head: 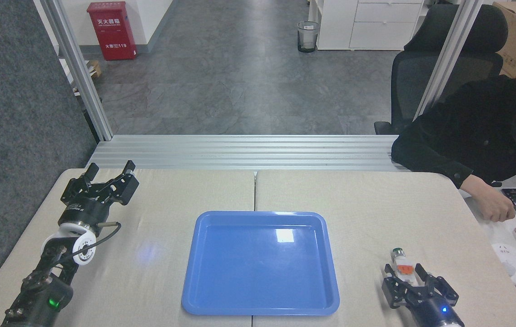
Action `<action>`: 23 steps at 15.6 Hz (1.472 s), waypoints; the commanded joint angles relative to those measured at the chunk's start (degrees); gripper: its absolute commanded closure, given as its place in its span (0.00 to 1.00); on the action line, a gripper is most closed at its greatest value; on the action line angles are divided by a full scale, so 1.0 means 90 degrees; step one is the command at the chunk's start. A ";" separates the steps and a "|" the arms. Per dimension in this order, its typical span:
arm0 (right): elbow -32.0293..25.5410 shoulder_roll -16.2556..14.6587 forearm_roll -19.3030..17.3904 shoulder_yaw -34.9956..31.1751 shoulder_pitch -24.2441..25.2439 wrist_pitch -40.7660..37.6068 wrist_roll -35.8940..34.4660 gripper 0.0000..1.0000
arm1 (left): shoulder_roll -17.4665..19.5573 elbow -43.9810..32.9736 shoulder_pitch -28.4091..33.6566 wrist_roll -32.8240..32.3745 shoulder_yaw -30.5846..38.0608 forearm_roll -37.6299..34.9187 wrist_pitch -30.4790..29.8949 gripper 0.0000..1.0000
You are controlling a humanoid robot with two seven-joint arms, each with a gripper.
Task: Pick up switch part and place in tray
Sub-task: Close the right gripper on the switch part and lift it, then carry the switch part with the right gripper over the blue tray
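Blue and glossy, the tray (260,262) lies at the middle of the beige surface (367,204), nothing in it. Right of it, near the front edge, the switch part (402,262) lies on the surface, its green cap pointing away. My right pincer (404,275) is closing around its near end. My left pincer (109,170) rests open, holding nothing, far left

Glossy blue plastic tray (203,290) on a matt beige table (376,204), ribbed metal rail (240,152) behind
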 commanded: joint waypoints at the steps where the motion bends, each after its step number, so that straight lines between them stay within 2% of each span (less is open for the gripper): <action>1: 0.0198 0.0039 0.0042 -0.0005 -0.0019 -0.0019 0.0165 0.90 | 0.0000 0.0002 0.0000 -0.0005 0.0000 0.0000 0.0004 0.00; 2: 0.0198 0.0049 0.0032 -0.0015 -0.0039 -0.0010 0.0166 1.00 | 0.0000 0.0002 0.0000 -0.0005 0.0000 0.0000 0.0004 0.00; 4: 0.0189 0.0088 -0.0074 -0.0054 -0.0320 0.0058 0.0137 1.00 | 0.0000 0.0002 0.0000 -0.0005 0.0000 0.0000 0.0004 0.00; 5: 0.0150 0.0088 -0.0249 -0.0074 -0.0496 0.0155 0.0088 1.00 | 0.0000 0.0002 0.0000 -0.0005 0.0000 0.0000 0.0004 0.00; 6: 0.0053 0.0098 -0.0609 -0.0064 -0.0768 0.0301 0.0078 1.00 | 0.0000 0.0002 0.0000 -0.0005 0.0000 0.0000 -0.0006 0.00; 8: -0.0802 0.0089 -0.1283 0.0081 -0.0986 0.0245 0.0078 1.00 | 0.0000 0.0002 0.0000 -0.0005 0.0010 0.0000 0.0004 0.00; 9: -0.1233 0.0127 -0.1296 0.0353 -0.0967 -0.0133 0.0126 1.00 | 0.0000 0.0002 0.0000 -0.0005 0.0000 0.0000 -0.0006 0.00; 10: -0.1334 0.0234 -0.1257 0.0849 -0.0966 -0.0610 0.0136 1.00 | 0.0000 0.0002 0.0000 -0.0005 0.0000 0.0000 0.0004 0.00; 11: -0.1335 0.0177 -0.1073 0.1337 -0.0986 -0.0837 0.0175 1.00 | 0.0000 0.0002 0.0000 -0.0005 0.0000 0.0000 0.0004 0.00; 13: -0.1335 0.0215 0.0114 0.1712 -0.0976 -0.1228 0.0710 1.00 | 0.0000 0.0002 0.0000 -0.0005 0.0000 0.0000 0.0004 0.00; 15: -0.1228 0.0351 0.0840 0.1801 -0.0996 -0.2154 0.0829 1.00 | 0.0000 0.0002 0.0000 -0.0005 0.0000 0.0000 0.0004 0.00; 16: -0.0986 0.0449 0.1026 0.1898 -0.1025 -0.2342 0.1013 1.00 | 0.0000 0.0002 0.0000 -0.0005 0.0000 0.0000 0.0004 0.00; 18: -0.0653 0.0527 0.1077 0.2084 -0.1132 -0.2412 0.1151 1.00 | 0.0000 0.0002 0.0000 -0.0005 0.0000 0.0000 0.0004 0.00; 21: -0.0116 0.0975 0.1223 0.2231 -0.1483 -0.2334 0.1464 1.00 | 0.0000 0.0002 0.0000 -0.0005 0.0000 0.0000 0.0004 0.00; 22: -0.0046 0.1151 0.1224 0.2173 -0.1552 -0.2276 0.1464 0.69 | 0.0000 -0.0007 0.0000 -0.0005 0.0000 0.0000 0.0004 0.00; 23: -0.0036 0.1259 0.1224 0.2163 -0.1601 -0.2130 0.1464 0.01 | 0.0000 0.0002 0.0000 -0.0005 0.0000 0.0000 0.0004 0.00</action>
